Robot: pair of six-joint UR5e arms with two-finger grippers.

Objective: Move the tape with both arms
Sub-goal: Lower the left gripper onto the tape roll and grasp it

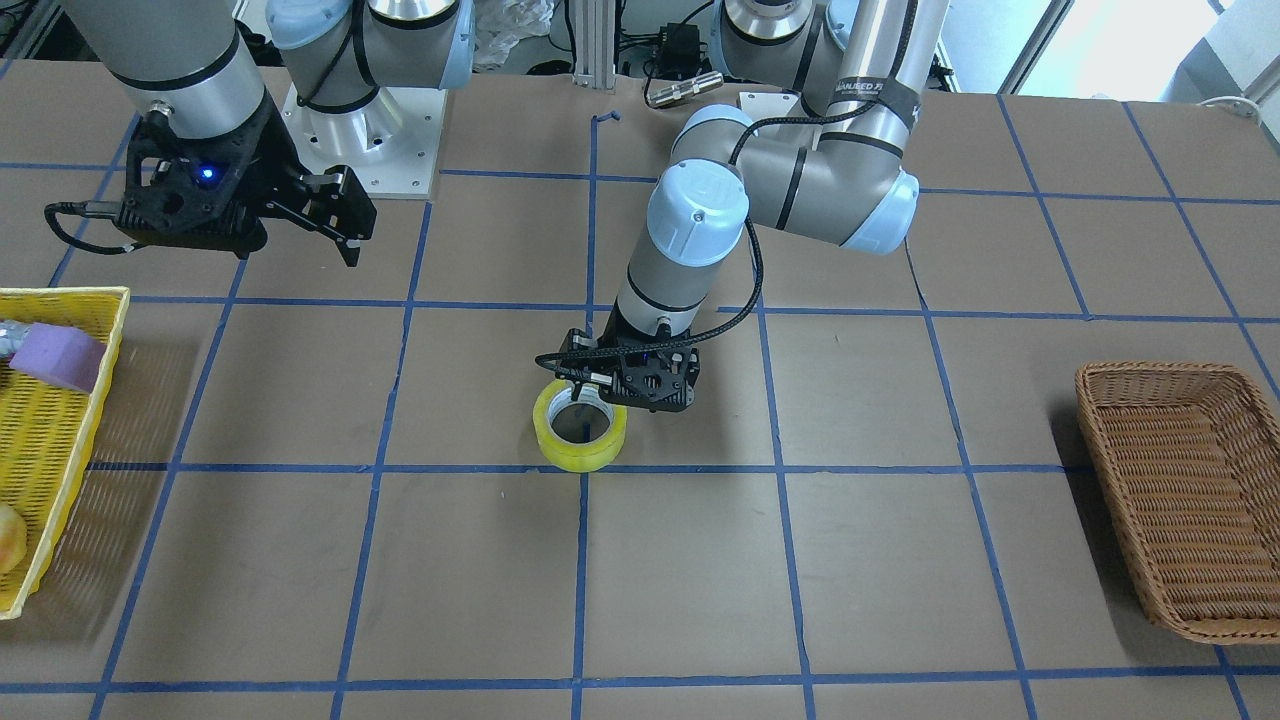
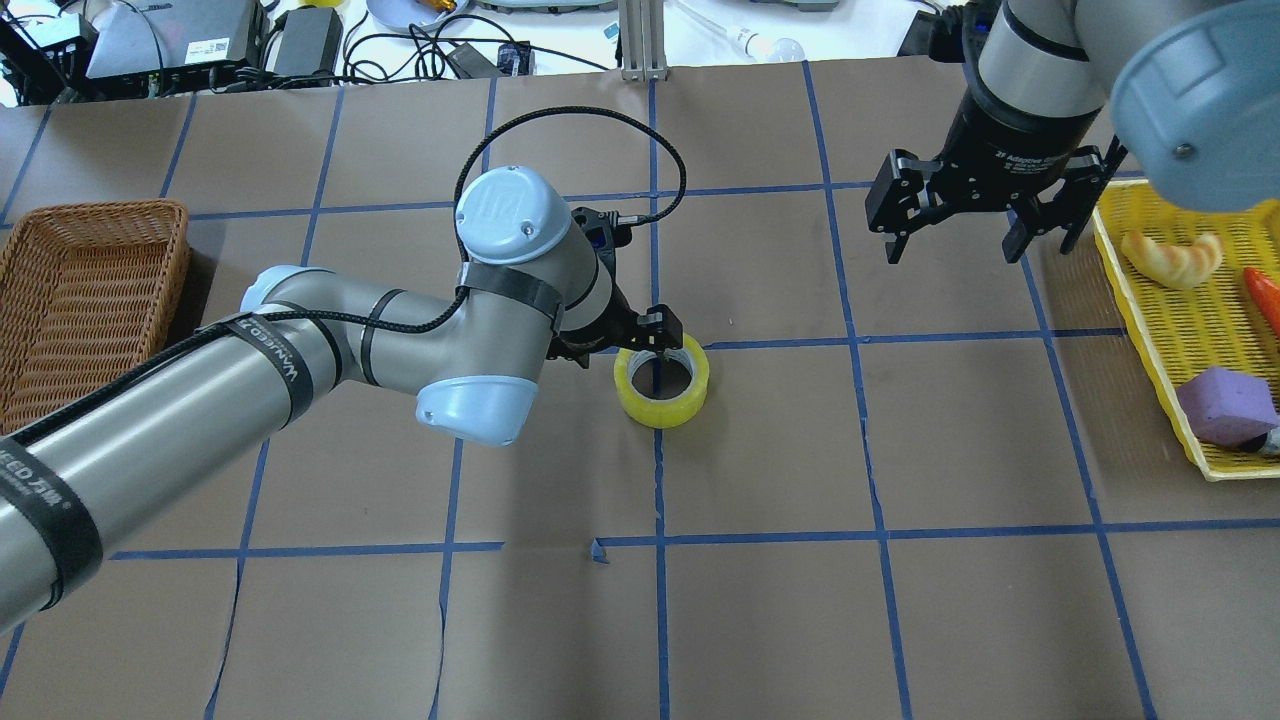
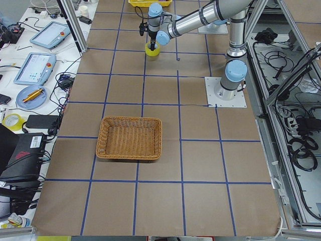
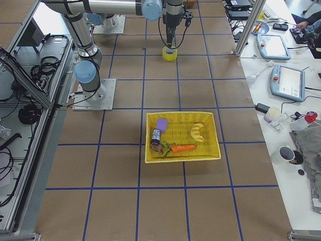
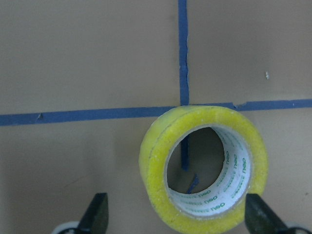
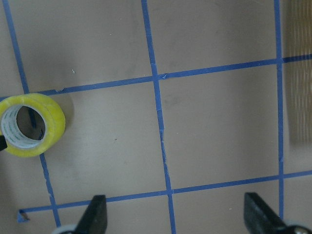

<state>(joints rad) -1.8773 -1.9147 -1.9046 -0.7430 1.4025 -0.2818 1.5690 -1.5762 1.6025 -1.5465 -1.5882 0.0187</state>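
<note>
We mark the left arm as the chief obstacle. Its forearm and wrist joints reach in from the near left, above the desk, and end at the left claw, which hangs over the tape with jaws spread. To the right of the tape and on its near side we see only bare desk, free for an approach. The right claw, jaws spread and raised off the desk, stands between the tape and the yellow basket, which lines the right edge. The wicker basket bounds the left edge, well apart from the tape.
</note>
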